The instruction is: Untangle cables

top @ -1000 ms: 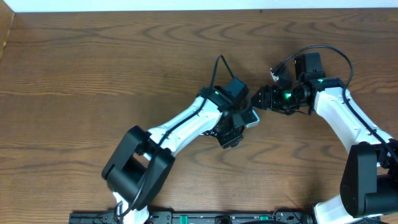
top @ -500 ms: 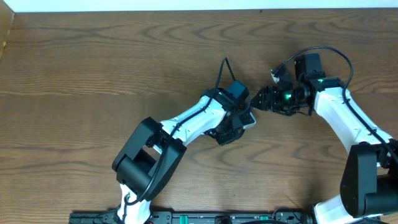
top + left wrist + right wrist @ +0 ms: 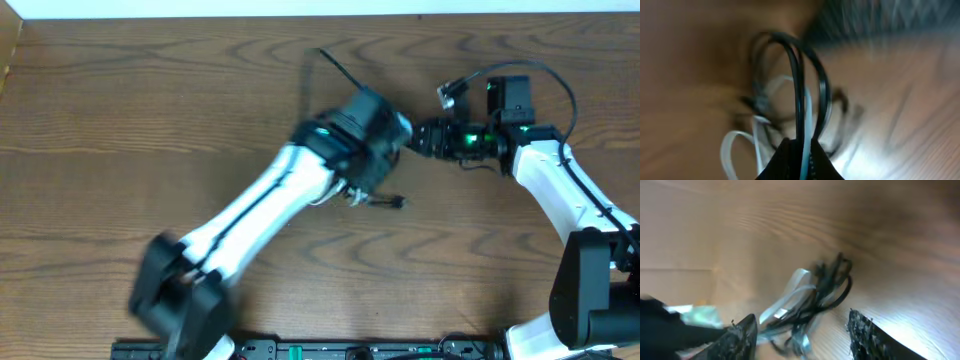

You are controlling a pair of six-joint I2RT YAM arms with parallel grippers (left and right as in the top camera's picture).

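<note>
Left wrist view: left gripper (image 3: 800,159) is clamping the cables (image 3: 799,85), black and white loops fanning just beyond its tips. Right gripper (image 3: 802,332) is gaping, fingers (image 3: 740,337) apart, the cables showing just ahead between them, over the table (image 3: 900,240).

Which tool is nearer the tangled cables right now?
Left. The left tool is clamped on the cables; the right tool stands open with them just ahead of it.

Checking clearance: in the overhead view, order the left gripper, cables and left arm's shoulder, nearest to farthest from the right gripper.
From the right gripper:
1. left gripper, just left.
2. cables, lower left.
3. left arm's shoulder, bottom left.
</note>
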